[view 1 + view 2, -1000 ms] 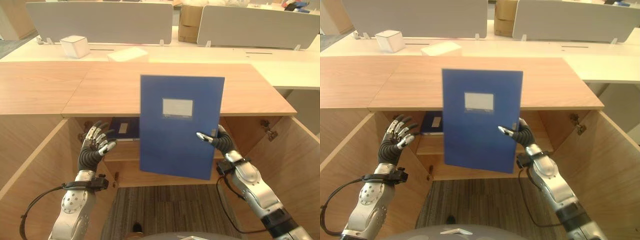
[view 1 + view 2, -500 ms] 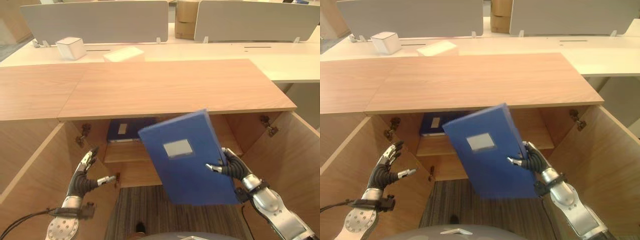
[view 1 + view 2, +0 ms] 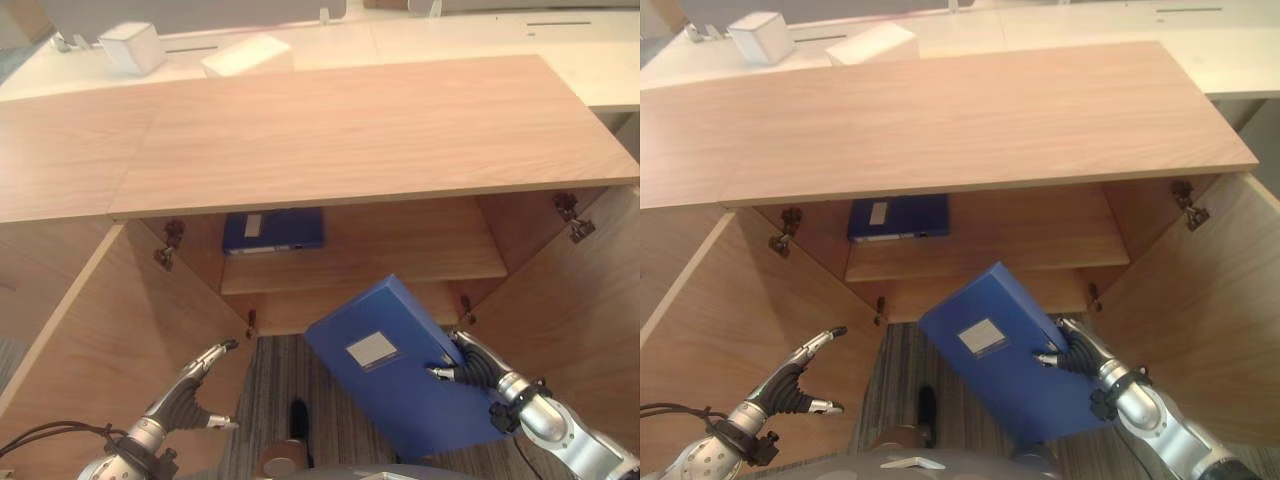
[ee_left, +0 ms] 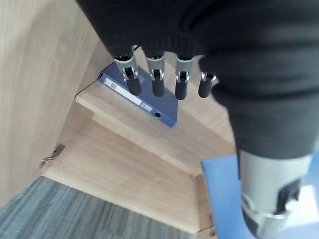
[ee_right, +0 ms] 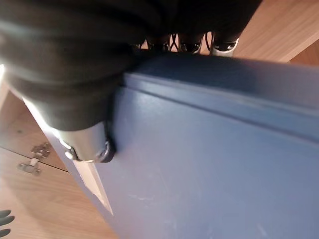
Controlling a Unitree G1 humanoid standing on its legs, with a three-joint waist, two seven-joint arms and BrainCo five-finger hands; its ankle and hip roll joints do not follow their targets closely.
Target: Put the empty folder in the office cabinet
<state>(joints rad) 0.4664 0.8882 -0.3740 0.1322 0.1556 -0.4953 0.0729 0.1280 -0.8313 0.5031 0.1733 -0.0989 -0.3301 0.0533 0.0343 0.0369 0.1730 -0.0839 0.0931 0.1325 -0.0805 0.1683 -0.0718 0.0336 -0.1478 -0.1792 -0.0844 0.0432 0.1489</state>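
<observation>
A blue folder (image 3: 400,375) with a white label hangs tilted in front of the open cabinet (image 3: 360,250), below its shelf. My right hand (image 3: 470,365) is shut on the folder's right edge, thumb on its face and fingers behind; the right wrist view has the folder (image 5: 209,164) pressed against the thumb (image 5: 87,144). My left hand (image 3: 190,395) hovers open at the lower left beside the left door, holding nothing; its fingers (image 4: 157,82) are straight in the left wrist view.
Another blue folder (image 3: 272,230) lies flat at the back left of the cabinet shelf (image 3: 370,268). Both cabinet doors (image 3: 90,350) stand open. A white box (image 3: 130,45) and a paper stack (image 3: 245,55) sit on the desk behind. Striped carpet (image 3: 290,375) lies below.
The camera has tipped downward. My right hand has lowered the folder and tilted it flatter in front of the cabinet opening. My left hand has dropped lower.
</observation>
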